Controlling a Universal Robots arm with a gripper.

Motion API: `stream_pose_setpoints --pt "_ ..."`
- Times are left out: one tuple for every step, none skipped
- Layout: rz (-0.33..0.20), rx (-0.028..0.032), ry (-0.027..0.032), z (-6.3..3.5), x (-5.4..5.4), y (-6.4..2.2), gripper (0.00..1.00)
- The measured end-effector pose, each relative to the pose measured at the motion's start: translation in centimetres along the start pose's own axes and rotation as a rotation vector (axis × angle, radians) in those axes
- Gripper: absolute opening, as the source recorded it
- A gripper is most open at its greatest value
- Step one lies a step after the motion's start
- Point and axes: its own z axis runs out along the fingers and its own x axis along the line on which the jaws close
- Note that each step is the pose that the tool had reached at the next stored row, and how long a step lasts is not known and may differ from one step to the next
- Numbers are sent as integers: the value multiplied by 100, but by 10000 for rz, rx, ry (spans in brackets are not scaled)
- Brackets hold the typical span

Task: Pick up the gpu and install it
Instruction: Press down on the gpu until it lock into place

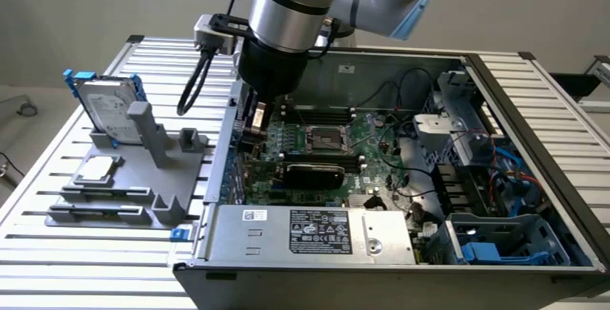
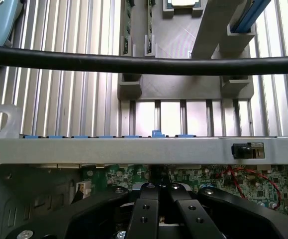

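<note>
Nearest the exterior camera, a silver power-supply box [image 1: 315, 235] with a black label is seen at the front of the open computer case [image 1: 533, 146], which rests on a slatted metal bench [image 1: 57, 253]. Behind it the large green motherboard [image 1: 372, 135] is exposed, with a bare processor socket [image 1: 319, 138] near its middle. The gpu [image 1: 315, 174] is seen on the motherboard just in front of that socket, its black rounded shroud turned toward the camera (whether it is fully seated cannot be told). The gripper [image 1: 256, 121] is lowered inside the case close to the wall on the exterior view's left, apart from the gpu. In the wrist view the gripper [image 2: 158, 191] is shown with its black fingers [image 2: 144, 214] drawn together, and nothing is seen clamped between them; beyond them the case wall [image 2: 134, 150] and a black cable [image 2: 144, 63] are crossed. Outside the case, on the exterior view's left, a grey holder [image 1: 143, 174] is set on the bench, with a silver hard drive [image 1: 107, 106] on blue rails stood upright in it.
</note>
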Motion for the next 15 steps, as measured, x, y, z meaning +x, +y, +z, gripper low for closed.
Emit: stream_pose_setpoints --pt "0 0 0 0 0 -2 11" --pt "-2 1 -2 -1 -1 -5 11" --pt "-2 2 -2 -3 -2 -9 11" --pt "-2 1 -1 -7 -3 -14 11" --pt "-2 1 -1 -10 -3 -19 11" --pt "-1 1 -1 -10 -3 -19 11" --pt "0 1 -2 -10 -3 -19 11" --pt "0 1 -1 -10 -3 -19 11" --pt "0 0 0 -9 -3 -20 11" --pt "-1 2 -2 -4 -4 -22 11" --pt "-1 7 2 3 -4 -25 11" --pt "-1 14 5 12 -5 -28 11" --pt "-1 23 3 22 -5 -31 11" --pt "-2 27 -1 28 -6 -32 11" --pt "0 27 1 29 -6 -32 11"
